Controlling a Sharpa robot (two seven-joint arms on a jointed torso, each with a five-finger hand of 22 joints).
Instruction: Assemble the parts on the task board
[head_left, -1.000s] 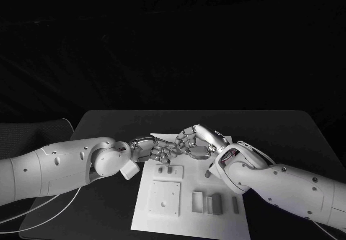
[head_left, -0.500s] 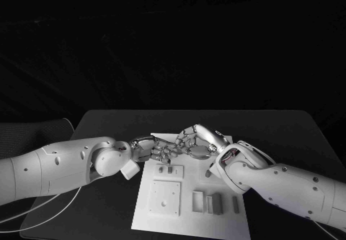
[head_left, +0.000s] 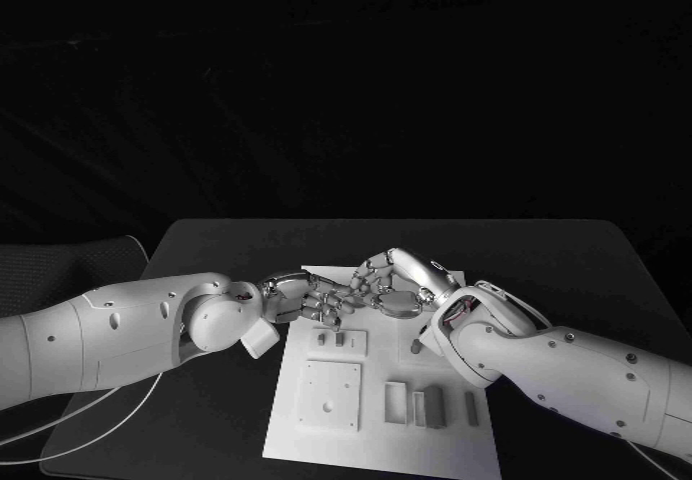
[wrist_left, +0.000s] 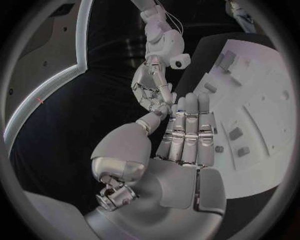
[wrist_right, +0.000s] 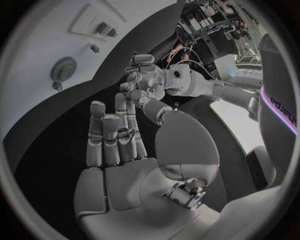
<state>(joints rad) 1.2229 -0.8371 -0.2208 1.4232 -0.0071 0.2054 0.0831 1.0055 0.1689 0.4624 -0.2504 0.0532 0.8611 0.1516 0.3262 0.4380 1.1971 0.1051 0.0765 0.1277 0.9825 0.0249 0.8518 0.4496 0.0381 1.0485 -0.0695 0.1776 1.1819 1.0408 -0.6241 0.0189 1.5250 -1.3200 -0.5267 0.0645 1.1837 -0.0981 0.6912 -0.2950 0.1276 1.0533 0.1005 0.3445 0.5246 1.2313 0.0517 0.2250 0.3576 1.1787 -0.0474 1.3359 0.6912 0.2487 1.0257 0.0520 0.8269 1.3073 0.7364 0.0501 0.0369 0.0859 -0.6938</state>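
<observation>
Almost nothing differs from a second ago: the left hand (head_left: 296, 298) and right hand (head_left: 392, 287) still meet fingertip to fingertip at the frame's centre, above the far end of the task board (head_left: 378, 440). Whether they pinch anything, I cannot tell. Parts (head_left: 428, 408) lie lower right on the board.

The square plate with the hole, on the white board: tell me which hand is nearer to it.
Left. The left hand hangs just past the board's far left part, more directly beyond the square plate. The right hand sits beside it, further toward the board's right.
</observation>
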